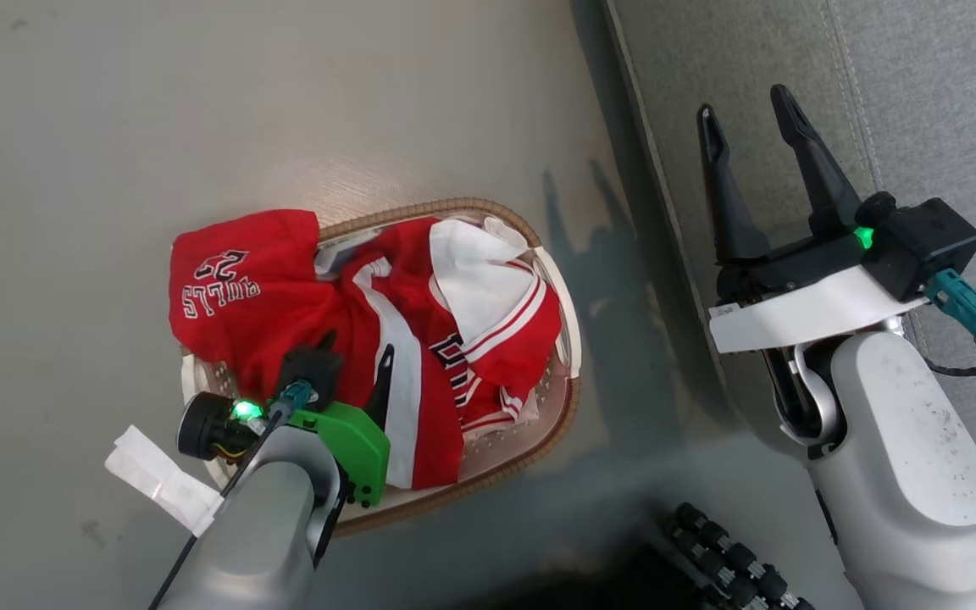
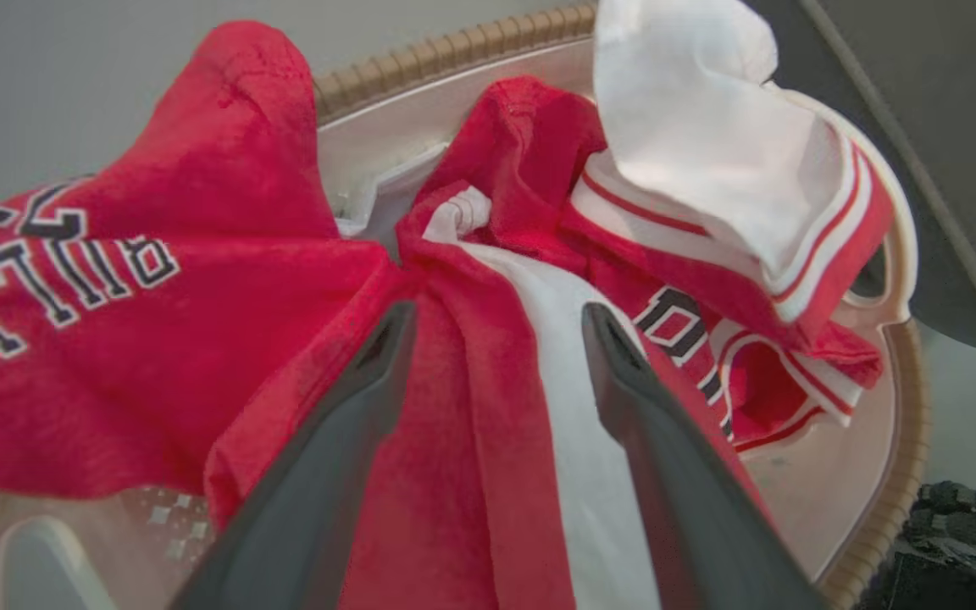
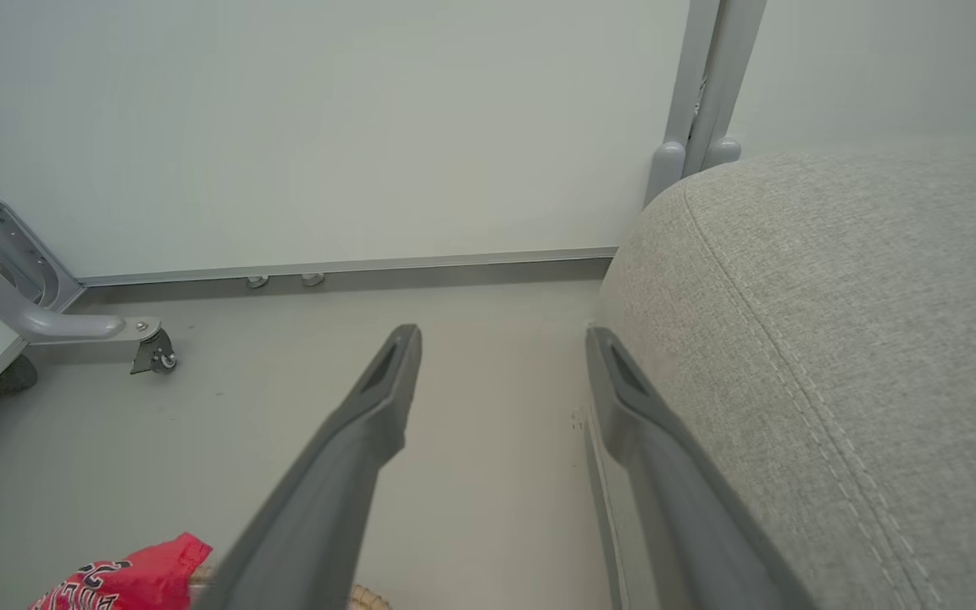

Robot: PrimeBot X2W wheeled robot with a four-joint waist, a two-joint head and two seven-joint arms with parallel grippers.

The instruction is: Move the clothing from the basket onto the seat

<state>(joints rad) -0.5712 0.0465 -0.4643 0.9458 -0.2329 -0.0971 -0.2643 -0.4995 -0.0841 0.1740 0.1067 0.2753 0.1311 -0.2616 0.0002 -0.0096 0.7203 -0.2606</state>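
left gripper (image 1: pixel 359 343) gapes over clothing (image 1: pixel 285 288) in one basket (image 1: pixel 454 205).

The clothing (image 1: pixel 488 296) hides most of the basket (image 1: pixel 549 394); the seat (image 1: pixel 920 85) runs off-frame.

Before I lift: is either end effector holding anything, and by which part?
Nothing held: left end effector open astride a jersey fold; right end effector open, empty.

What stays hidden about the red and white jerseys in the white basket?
Number of red and white fabric jerseys: head view, bunched together.
Bottom of oval white perforated plastic basket: left wrist view, jerseys cover most.
Extent of large grey fabric sofa cushion: right wrist view, cut off by edge.
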